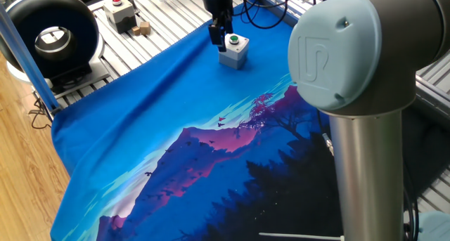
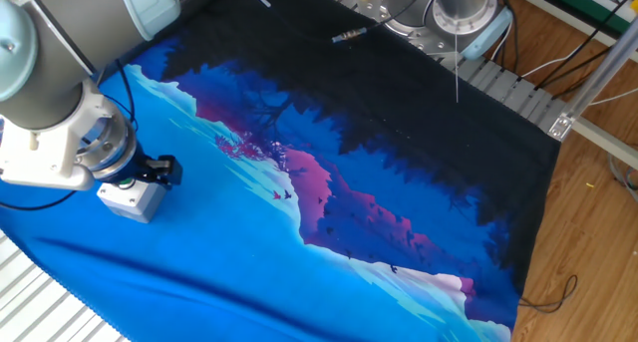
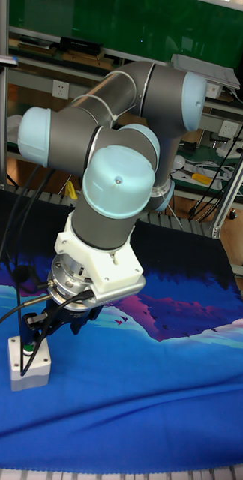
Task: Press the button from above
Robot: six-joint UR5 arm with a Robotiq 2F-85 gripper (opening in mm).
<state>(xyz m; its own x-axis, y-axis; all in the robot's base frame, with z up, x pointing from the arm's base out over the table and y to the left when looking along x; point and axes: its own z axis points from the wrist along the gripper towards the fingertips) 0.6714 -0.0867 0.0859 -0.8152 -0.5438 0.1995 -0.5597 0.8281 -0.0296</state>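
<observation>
The button [image 1: 233, 38] is small, round and green, on top of a light-grey box [image 1: 235, 55] at the far end of the blue cloth. My gripper [image 1: 216, 36] points straight down, its dark fingertips just left of the button and about level with the box top. The tall fixed view shows the fingertips [image 3: 33, 332] close beside the button [image 3: 30, 348], not over it. From the other side, my wrist covers only part of the button [image 2: 126, 182] and box [image 2: 132, 199]. No view shows a gap or contact between the fingertips.
A blue and purple printed cloth [image 1: 176, 128] covers the table. Behind it on the slatted aluminium surface stand a grey box with a red button [image 1: 119, 12], small wooden blocks [image 1: 143, 29] and a black round device [image 1: 53, 34]. My arm's elbow [image 1: 351, 51] fills the foreground.
</observation>
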